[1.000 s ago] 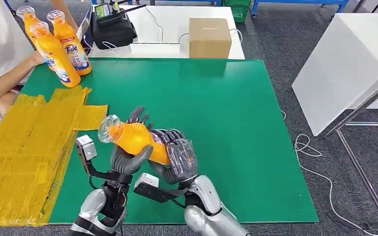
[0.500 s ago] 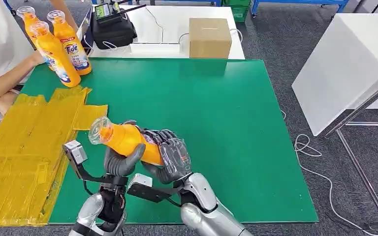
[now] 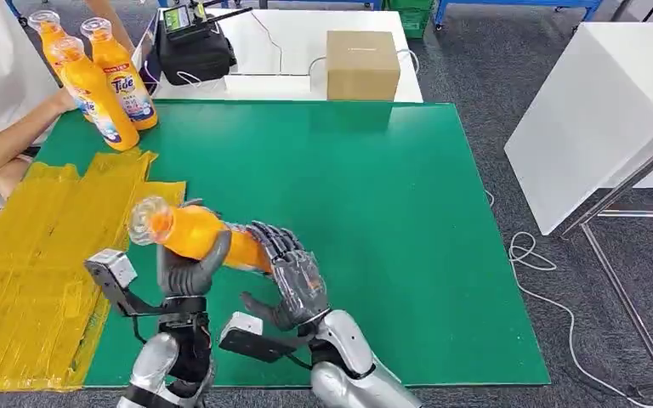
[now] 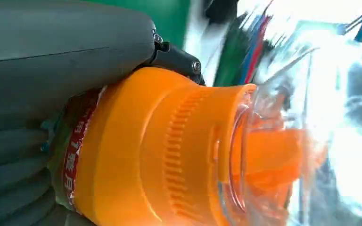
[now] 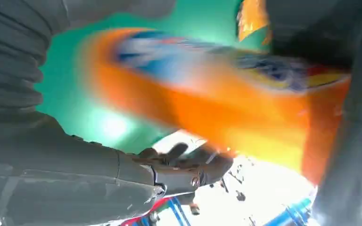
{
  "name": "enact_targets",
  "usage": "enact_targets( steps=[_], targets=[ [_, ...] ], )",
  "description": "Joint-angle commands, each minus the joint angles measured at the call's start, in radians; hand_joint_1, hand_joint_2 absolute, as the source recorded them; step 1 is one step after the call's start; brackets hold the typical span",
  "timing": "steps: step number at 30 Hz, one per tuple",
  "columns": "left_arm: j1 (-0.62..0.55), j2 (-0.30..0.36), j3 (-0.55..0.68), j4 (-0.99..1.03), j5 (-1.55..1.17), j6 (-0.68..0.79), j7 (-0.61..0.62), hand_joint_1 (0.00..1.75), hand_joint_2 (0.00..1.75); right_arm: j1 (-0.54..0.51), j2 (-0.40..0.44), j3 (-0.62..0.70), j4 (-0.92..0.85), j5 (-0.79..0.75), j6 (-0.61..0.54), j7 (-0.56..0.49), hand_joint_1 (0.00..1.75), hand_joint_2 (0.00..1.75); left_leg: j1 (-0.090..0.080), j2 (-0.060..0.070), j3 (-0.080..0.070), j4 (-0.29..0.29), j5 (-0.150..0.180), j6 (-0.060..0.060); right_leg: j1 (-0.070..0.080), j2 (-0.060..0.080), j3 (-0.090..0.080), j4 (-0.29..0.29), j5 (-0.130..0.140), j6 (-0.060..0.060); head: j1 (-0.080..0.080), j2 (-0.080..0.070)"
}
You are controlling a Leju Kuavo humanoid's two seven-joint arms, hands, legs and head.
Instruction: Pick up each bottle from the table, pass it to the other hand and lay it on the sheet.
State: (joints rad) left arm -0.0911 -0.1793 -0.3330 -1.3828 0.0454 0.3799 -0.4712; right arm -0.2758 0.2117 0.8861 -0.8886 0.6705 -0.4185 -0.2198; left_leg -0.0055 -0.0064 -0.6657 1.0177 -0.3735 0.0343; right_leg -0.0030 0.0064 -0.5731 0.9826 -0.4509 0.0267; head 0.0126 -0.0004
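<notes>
Head view: I take the green mat (image 3: 374,212) as my landmark and read everything against it, left to right.
Sheet: the yellow sheet (image 3: 42,272) overlaps the mat's left edge; nothing lies on it yet.
Waiting bottles: three orange bottles (image 3: 106,85) stand at the mat's far-left corner, a person's hand (image 3: 61,100) against them.
Held bottle: the orange bottle (image 3: 200,236) hangs tilted above the mat's near-left part, clear cap toward the sheet.
My left hand: my left hand (image 3: 189,270) wraps the bottle below its neck, thumb over the top, gripping firmly.
My right hand: my right hand (image 3: 293,279) sits at the bottle's base end with fingers spread; I cannot tell whether they touch it or have let go.
Box: a cardboard box (image 3: 362,65) stands beyond the mat's far edge, its contents hidden.
Progress: I judge the handover nearly finished; laying this bottle on the sheet remains, then the three others.
</notes>
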Motion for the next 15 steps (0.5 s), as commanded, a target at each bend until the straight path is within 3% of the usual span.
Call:
enact_targets(
  steps=[1,4,6,10,13,15],
  targets=[
    [-0.077,0.039,0.040,0.068,-0.254,0.191,-0.035,1.75,1.75,0.075,-0.101,-0.101,-0.262,-0.068,0.039,-0.019,0.00,1.75,0.000,-0.003,0.004,0.000,-0.002,-0.002,0.000,-0.003,0.005,-0.001,-0.002,0.000,0.000,0.000],
    [-0.080,0.058,0.077,0.095,-0.534,0.318,0.008,1.75,1.75,0.155,-0.098,-0.183,-0.404,-0.151,0.057,-0.069,0.00,1.75,0.000,-0.002,0.004,-0.001,-0.002,-0.002,0.000,-0.002,0.005,-0.001,-0.002,0.000,0.000,0.000],
    [-0.077,0.048,0.177,0.112,-0.803,0.318,0.073,1.75,1.75,0.203,-0.132,-0.233,-0.535,-0.224,0.101,-0.086,0.00,1.75,0.000,-0.003,0.006,-0.001,-0.002,-0.002,-0.001,-0.004,0.006,-0.001,-0.003,-0.001,0.000,0.000],
    [-0.100,0.073,0.252,0.173,-1.148,0.318,0.208,1.75,1.75,0.256,-0.167,-0.319,-0.653,-0.295,0.156,-0.107,0.00,1.75,0.000,-0.003,0.005,-0.001,-0.002,-0.002,-0.001,-0.003,0.006,-0.001,-0.002,-0.001,0.000,0.000],
    [-0.135,0.156,0.249,0.261,-1.553,0.318,0.417,1.75,1.75,0.304,-0.202,-0.402,-0.747,-0.373,0.186,-0.140,0.00,1.75,0.000,-0.003,0.005,-0.002,-0.001,-0.002,-0.001,-0.003,0.005,-0.001,-0.002,-0.001,0.000,0.000],
    [-0.198,0.232,0.173,0.399,-1.616,0.290,0.539,1.75,1.75,0.333,-0.215,-0.456,-0.789,-0.392,0.203,-0.149,0.00,1.75,-0.001,-0.004,0.007,-0.003,-0.001,-0.003,-0.001,-0.005,0.007,-0.002,-0.002,-0.001,0.000,0.000]
  ],
)
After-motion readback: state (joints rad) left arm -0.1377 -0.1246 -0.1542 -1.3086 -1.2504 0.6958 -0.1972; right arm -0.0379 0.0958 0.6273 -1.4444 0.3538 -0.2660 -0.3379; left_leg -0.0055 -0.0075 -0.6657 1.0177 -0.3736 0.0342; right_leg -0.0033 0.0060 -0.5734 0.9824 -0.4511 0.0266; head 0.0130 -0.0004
